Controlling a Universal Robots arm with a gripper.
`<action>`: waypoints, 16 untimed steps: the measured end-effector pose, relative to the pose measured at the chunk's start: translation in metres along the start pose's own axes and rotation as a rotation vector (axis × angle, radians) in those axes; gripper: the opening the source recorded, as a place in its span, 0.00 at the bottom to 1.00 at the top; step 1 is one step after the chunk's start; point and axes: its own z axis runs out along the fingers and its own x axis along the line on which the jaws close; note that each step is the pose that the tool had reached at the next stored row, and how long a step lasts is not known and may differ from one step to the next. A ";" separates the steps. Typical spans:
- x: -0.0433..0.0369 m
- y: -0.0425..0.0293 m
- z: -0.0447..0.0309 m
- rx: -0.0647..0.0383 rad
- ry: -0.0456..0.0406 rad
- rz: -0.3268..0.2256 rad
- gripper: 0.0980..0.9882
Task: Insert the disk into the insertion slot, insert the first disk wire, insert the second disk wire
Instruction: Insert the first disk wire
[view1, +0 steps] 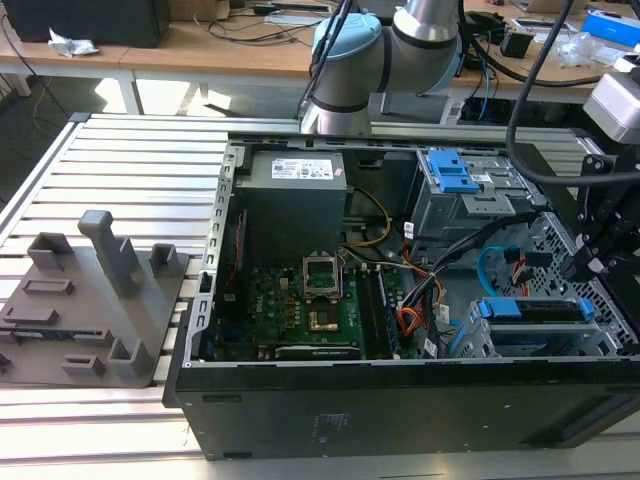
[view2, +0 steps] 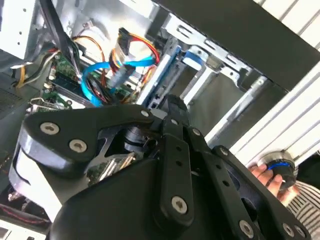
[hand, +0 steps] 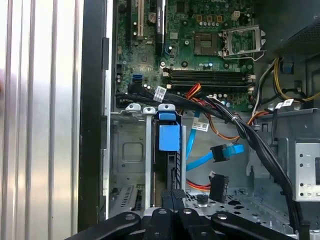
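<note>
The disk (view1: 530, 311) sits in its blue carrier inside the insertion slot (view1: 520, 342), a grey cage at the case's front corner on the exterior view's right. In the first wrist view the carrier's blue handle (hand: 169, 134) tops the disk's dark edge (hand: 172, 172) between the cage walls (hand: 129, 150). My gripper (hand: 173, 200) is shut, its tips still clear of the disk, against the perforated metal behind the cage in the exterior view (view1: 587, 268). The first disk wire's dark plug (hand: 218, 187) hangs loose beside the cage. The second disk wire (hand: 209, 160), light blue, loops free nearby (view1: 487, 268).
A thick black cable bundle (hand: 250, 137) crosses above the cage. A taller cage with a blue latch (view1: 450, 175), the power supply (view1: 295, 190) and the motherboard (view1: 300, 310) fill the case. A grey fixture (view1: 100, 290) stands outside. A person's hand (view2: 265, 175) holds a blue-ringed knob.
</note>
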 end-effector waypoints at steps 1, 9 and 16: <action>-0.0135 -0.0001 0.0004 0.000 -0.0001 0.000 0.01; -0.0367 0.0033 0.0051 0.001 -0.0020 0.030 0.01; -0.0441 0.0063 0.0109 0.001 -0.0013 0.047 0.01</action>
